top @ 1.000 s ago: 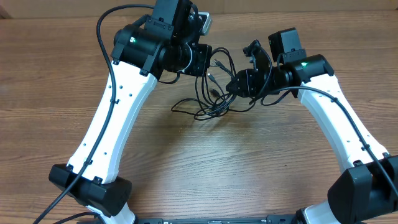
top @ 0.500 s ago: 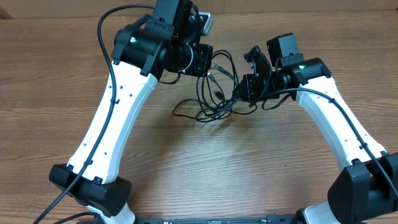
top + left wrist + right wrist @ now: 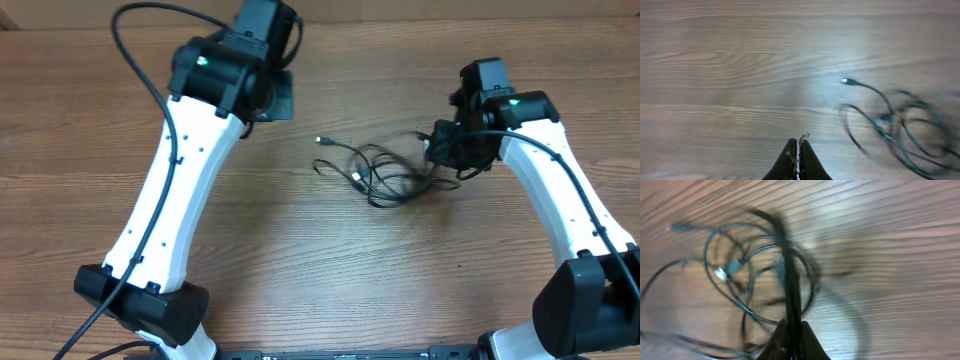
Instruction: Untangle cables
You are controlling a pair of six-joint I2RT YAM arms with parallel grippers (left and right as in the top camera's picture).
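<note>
On wooden table point(image 3: 300, 270), tangled cables point(image 3: 385, 178)

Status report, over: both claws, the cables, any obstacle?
Left claw shut, apart from the cables. Right claw shut on one strand. Cables in one loose tangle, one plug end free. No obstacle seen.

Wooden table point(image 3: 320, 290), brown, grain running 9 to 3 o'clock in overhead. Same tabletop point(image 3: 715, 60) fills the left wrist view, with soft glare toward 1 o'clock. In the right wrist view the grain tilts. Pale strip point(image 3: 600, 6) at the overhead's 1 o'clock edge, unclear what.
</note>
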